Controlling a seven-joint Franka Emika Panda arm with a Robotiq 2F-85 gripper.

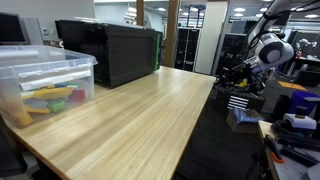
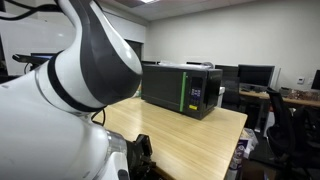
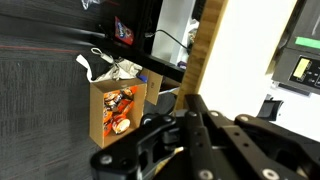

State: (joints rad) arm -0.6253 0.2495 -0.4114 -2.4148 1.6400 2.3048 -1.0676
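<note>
In the wrist view my gripper (image 3: 193, 102) is shut, its black fingers pressed together with nothing between them. It hangs beside the long edge of the wooden table (image 3: 207, 45), over dark carpet. The nearest thing is an open cardboard box (image 3: 118, 112) on the floor, holding orange packets; the gripper is apart from it. In an exterior view the arm (image 1: 268, 48) stands off the table's far side, with the gripper (image 1: 238, 74) low by the table edge. In an exterior view the white arm (image 2: 70, 70) fills the foreground.
A black microwave (image 1: 112, 52) (image 2: 183, 90) stands on the table (image 1: 130, 120). A clear plastic bin (image 1: 45, 85) with coloured items sits at one corner. Chairs, desks and monitors (image 2: 256, 76) stand around, and cluttered equipment (image 1: 290, 110) lies beyond the arm.
</note>
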